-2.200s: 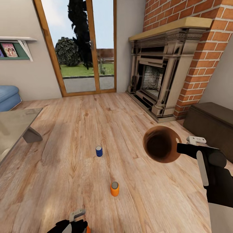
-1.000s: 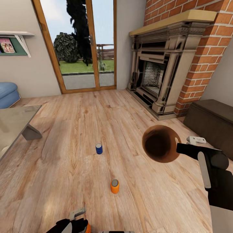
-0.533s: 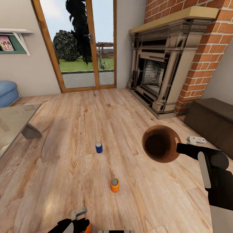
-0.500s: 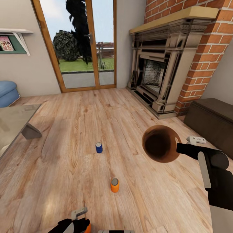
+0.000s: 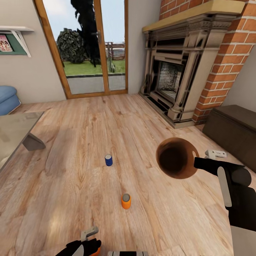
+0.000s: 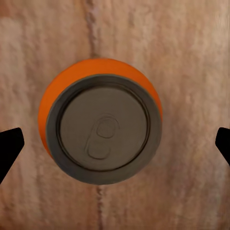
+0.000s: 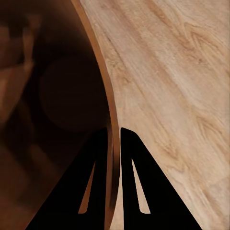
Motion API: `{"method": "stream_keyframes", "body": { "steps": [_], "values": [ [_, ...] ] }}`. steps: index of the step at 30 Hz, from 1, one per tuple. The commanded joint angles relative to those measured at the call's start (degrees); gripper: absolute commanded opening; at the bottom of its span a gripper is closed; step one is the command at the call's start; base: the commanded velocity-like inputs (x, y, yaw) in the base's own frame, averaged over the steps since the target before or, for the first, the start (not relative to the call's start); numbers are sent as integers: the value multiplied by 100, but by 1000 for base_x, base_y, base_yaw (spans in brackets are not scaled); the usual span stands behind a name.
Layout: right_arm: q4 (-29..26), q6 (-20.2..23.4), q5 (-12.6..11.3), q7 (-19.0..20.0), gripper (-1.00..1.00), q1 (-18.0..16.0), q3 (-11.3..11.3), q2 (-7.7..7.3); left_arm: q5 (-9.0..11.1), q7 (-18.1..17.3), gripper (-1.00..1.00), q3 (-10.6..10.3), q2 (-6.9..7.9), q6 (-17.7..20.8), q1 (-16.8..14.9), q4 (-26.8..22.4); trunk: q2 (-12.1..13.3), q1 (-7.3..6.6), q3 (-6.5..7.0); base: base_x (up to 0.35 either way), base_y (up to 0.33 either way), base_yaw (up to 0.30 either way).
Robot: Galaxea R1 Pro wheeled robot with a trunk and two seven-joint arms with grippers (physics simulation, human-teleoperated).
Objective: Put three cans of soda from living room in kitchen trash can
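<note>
Three soda cans stand on the floor: the left gripper (image 6: 115, 143) hangs wide open over one orange can (image 6: 100, 120), ready to grab, while the right gripper (image 7: 114, 143) pinches the bin (image 5: 176, 158) by its rim nearby, mouth up to catch them.

Glossy black right arm (image 5: 240, 193) with pale grey strip and white base.

1. I count three soda cans: one dark blue can (image 5: 108, 160) and two orange ones, an orange can (image 5: 126, 201) farther out on the floor and another orange can (image 6: 100, 120) beneath my left gripper (image 5: 85, 241).
2. One trash can (image 5: 176, 158).
3. Two grippers, the other being my right gripper (image 7: 113, 139).
4. One fireplace (image 5: 177, 71).
5. One glass door pair (image 5: 90, 46).
</note>
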Motion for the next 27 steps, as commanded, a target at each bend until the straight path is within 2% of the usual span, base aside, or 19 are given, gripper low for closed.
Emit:
{"method": "stream_keyframes", "body": {
  "steps": [1,27],
  "values": [
    [-8,2,-111,40,-100,-4,0,1,1,0,100,0,0,-1,0,0,-2,1,-22,0,0,0],
    [-8,2,-104,40,-100,-4,164,3,17,0,100,6,-1,-12,0,-16,-4,4,-44,0,0,0]
  ]
}}
